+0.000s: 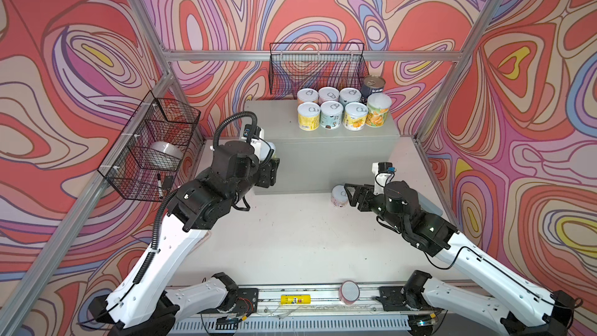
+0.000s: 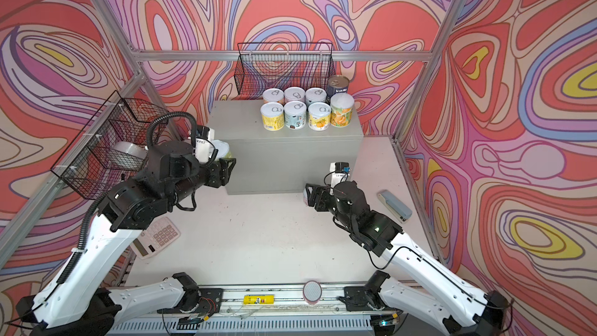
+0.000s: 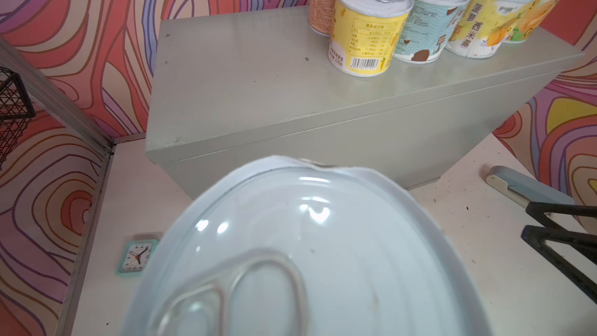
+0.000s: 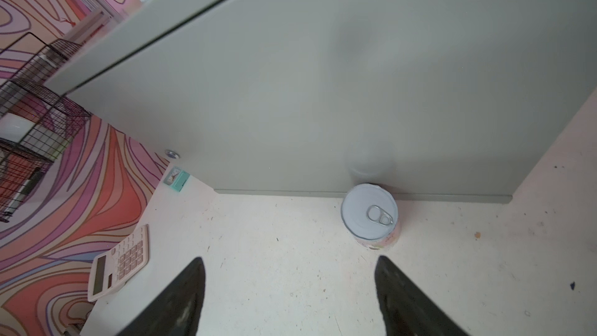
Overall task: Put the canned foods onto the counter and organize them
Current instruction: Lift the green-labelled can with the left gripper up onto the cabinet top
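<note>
Grey counter (image 1: 274, 124), pastel white-lidded cans (image 1: 331, 114) in rows

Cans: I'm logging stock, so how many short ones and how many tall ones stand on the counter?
Short cans: 6
Tall cans: 2
Total on the counter: 8

Held can (image 3: 307, 237): glossy metal lid, shiny pull tab. Other cans (image 3: 368, 27) on grey bench (image 3: 245, 85): same lids, smooth printed labels. Bench is matt painted sheet metal, lightly specked. Wire basket (image 1: 318, 69): black coated wire. Right claw (image 4: 290, 259): matt black plastic.
</note>
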